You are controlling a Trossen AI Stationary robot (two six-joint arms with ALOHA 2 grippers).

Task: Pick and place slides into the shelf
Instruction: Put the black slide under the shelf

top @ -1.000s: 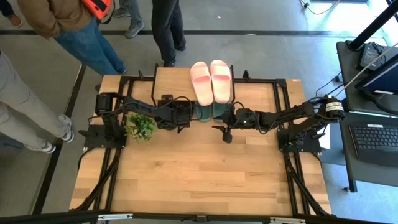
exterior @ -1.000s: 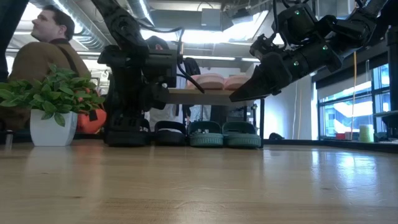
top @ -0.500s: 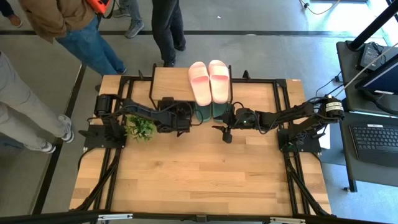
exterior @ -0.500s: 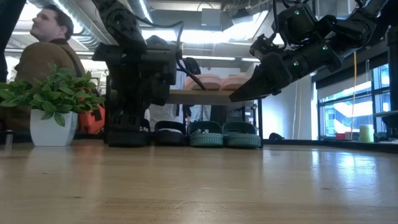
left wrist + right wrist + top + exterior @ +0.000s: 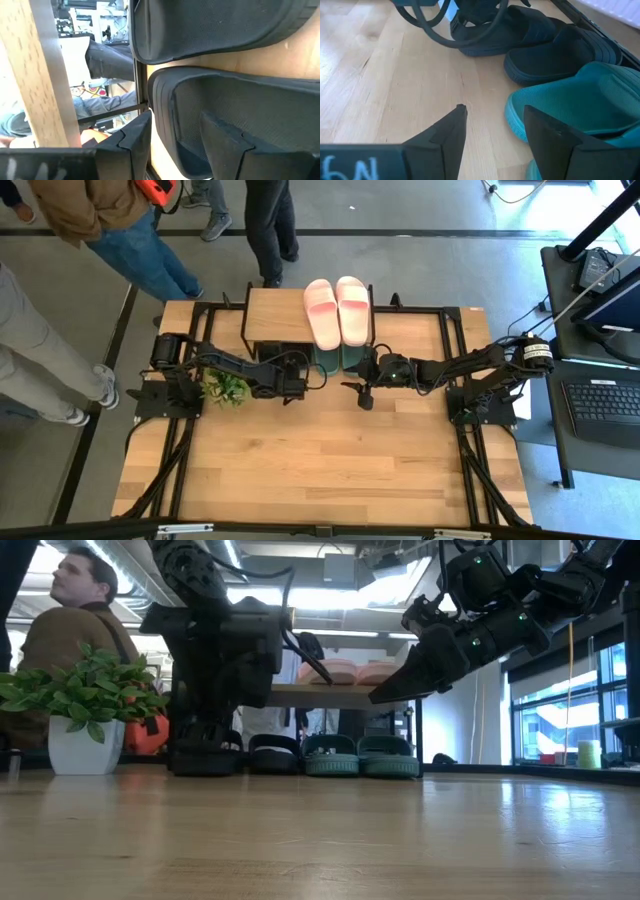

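Observation:
The shelf (image 5: 275,315) stands at the table's far edge, with the pale pink slides (image 5: 338,310) on its top board. Under it, on the table, stand the sage green slides (image 5: 360,755) and the black slides (image 5: 272,753). My left gripper (image 5: 175,120) is low at the shelf's near side and open. One finger (image 5: 225,145) is over the footbed of a black slide (image 5: 240,100) and the other (image 5: 132,145) is outside its rim. My right gripper (image 5: 362,390) is open and empty above the table, in front of the green slides (image 5: 570,105). My left gripper's fingers stand on either side of the black slide's rim (image 5: 160,115), coming level from the table's near side. I cannot tell whether they touch it. The slide lies flat on the table under the shelf.
A potted plant (image 5: 225,387) stands on the table left of the shelf, under my left arm. People stand beyond the table's far and left edges. The near half of the table (image 5: 320,470) is bare wood.
My left gripper has drawn back a little from the shelf toward the table's near edge. The black slides have stayed where they were under the shelf.

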